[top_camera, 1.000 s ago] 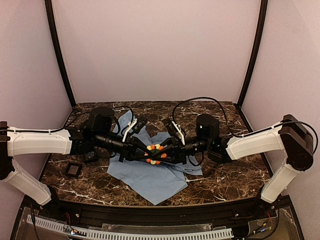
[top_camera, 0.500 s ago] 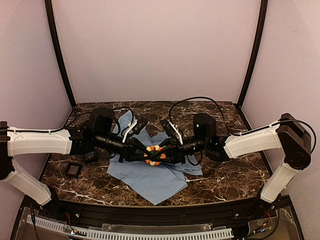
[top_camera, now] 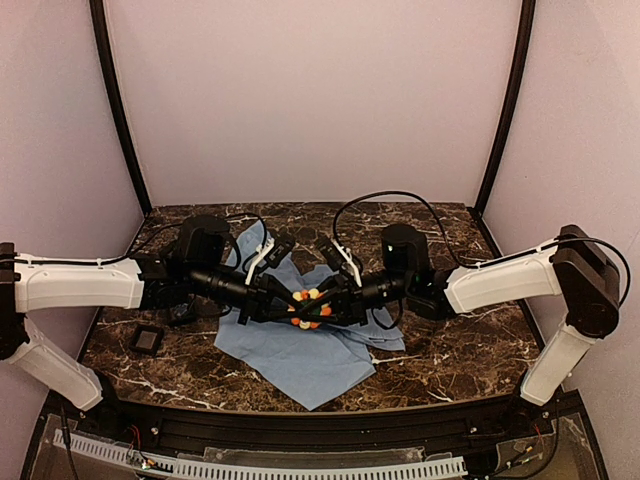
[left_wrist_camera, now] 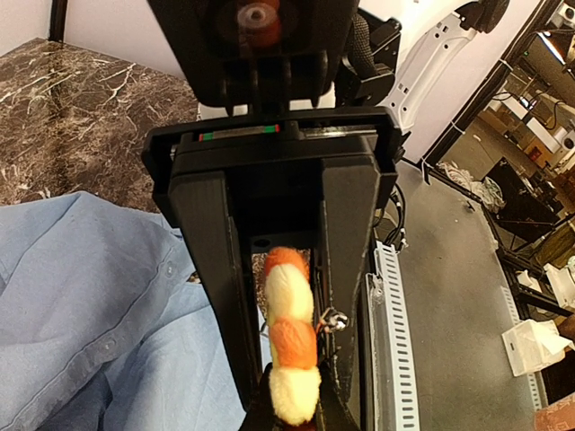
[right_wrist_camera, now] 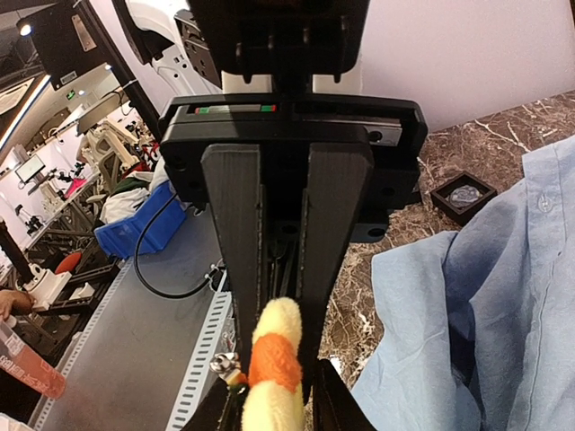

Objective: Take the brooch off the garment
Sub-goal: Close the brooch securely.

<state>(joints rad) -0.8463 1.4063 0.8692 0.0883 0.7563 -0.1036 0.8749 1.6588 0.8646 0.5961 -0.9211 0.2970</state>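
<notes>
The brooch (top_camera: 312,307) sits near the middle of the table (top_camera: 460,360), on the crumpled blue garment (top_camera: 300,365), caught between the two claws. From above, its flower face stands upright, a dark centre ringed by orange, yellow and red petals. Being round, it shows no long axis there. From each wrist it is seen edge-on, a row of orange and yellow petals running along the slot between the fingers.

The left claw (top_camera: 292,303) comes in from the left, fingers clearly apart and pinching the brooch's left rim. The right claw (top_camera: 334,299) meets it from the right, fingers a narrow way apart, nipping the opposite rim. A bit of bright metal (left_wrist_camera: 334,319) shows beside the petals.

Against a second ago, the right arm (top_camera: 500,285) has slid leftward, and its cable loop (top_camera: 390,198) arches higher. The left arm (top_camera: 80,285) and the brooch are about where they were. A small black square pad (top_camera: 148,340) lies by the left arm, apart from the garment.
</notes>
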